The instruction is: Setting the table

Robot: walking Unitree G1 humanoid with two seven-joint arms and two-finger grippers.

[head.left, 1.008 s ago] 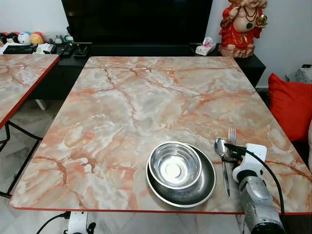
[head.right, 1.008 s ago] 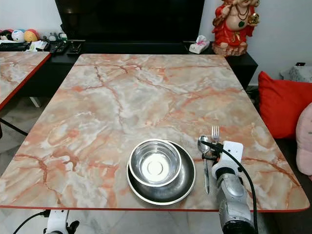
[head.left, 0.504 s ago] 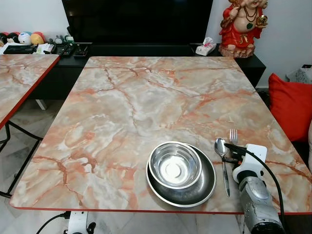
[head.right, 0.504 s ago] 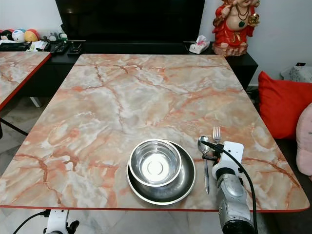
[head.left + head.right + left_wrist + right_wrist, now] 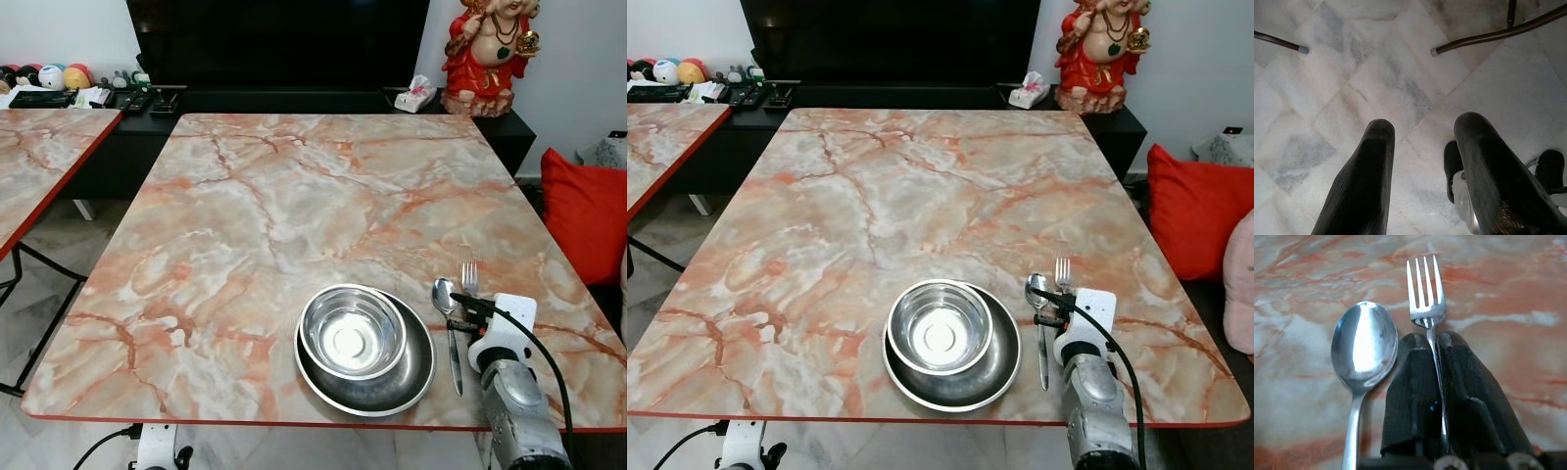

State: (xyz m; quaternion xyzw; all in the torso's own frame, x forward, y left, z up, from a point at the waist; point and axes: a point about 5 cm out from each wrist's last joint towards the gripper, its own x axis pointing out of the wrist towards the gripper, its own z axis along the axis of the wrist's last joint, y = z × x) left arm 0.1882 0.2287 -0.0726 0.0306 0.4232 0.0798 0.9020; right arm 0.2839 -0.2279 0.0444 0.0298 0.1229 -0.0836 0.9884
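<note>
Right gripper [image 5: 1436, 340] pinches fork [image 5: 1424, 293] beside spoon [image 5: 1364, 345], near table's [image 5: 245, 196] near right corner; next: release it, back off.

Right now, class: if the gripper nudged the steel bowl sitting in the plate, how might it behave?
The steel bowl looks thin and polished, so probably light and slippery. Resting loosely in the plate, it would likely slide and clatter rather than tip, being wide and low.
</note>
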